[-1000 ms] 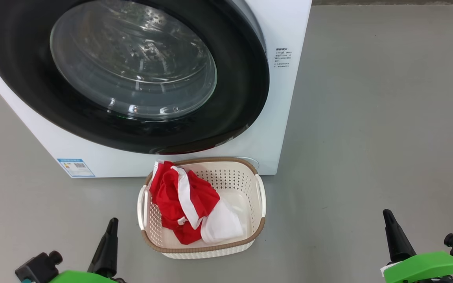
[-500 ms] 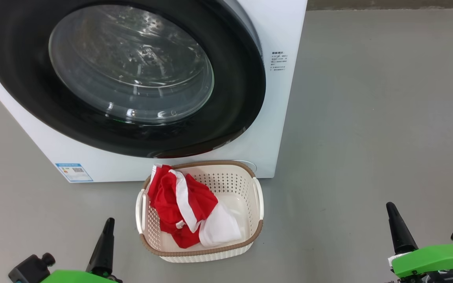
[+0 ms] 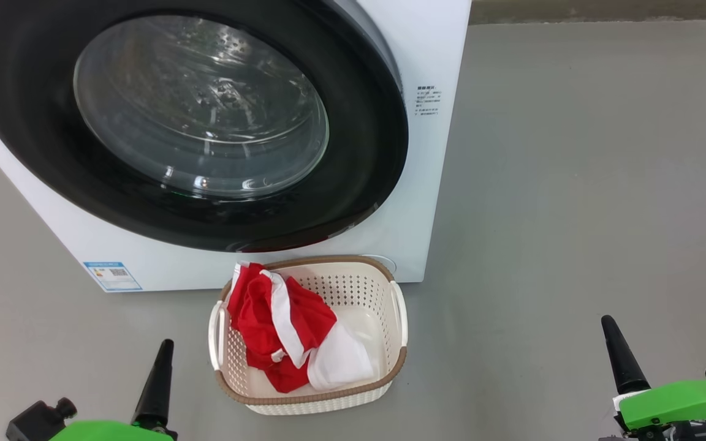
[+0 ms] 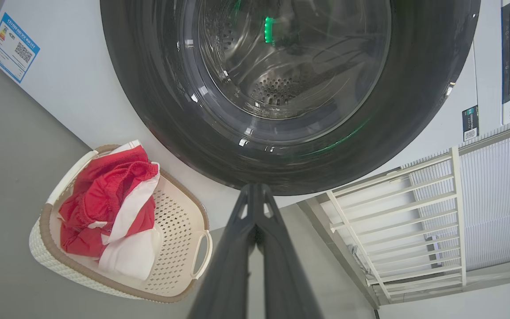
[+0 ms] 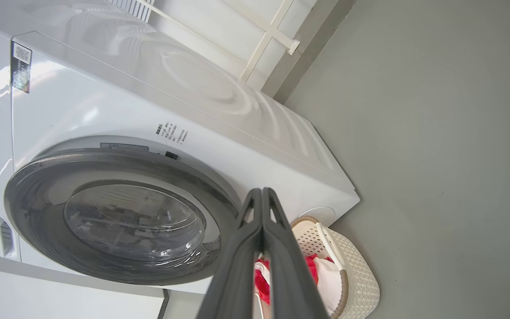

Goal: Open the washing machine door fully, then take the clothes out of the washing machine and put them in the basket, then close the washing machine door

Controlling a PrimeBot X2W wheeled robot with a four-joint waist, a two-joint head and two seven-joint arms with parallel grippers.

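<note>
Nearest the robot, the left claw (image 3: 165, 352) and the right claw (image 3: 608, 327) hang over the grey floor (image 3: 573, 214) on either side of the basket, each with its two dark fingers pressed together and holding nothing. Between them the cream basket (image 3: 399, 362) stands on the floor, just in front of the washing machine's lower right corner. The red and white clothes (image 3: 264, 318) lie heaped in its left half; the right half shows bare bottom.

Behind it the white washing machine (image 3: 432, 202) has its round door (image 3: 365, 153) lying shut against the front. A blue label (image 3: 112, 275) with a QR code sits at the lower left, and a block of small dark print (image 3: 426, 100) beside the door is too fine to read. Beyond the machine, a white barred frame (image 4: 392, 230) stands against the wall.
</note>
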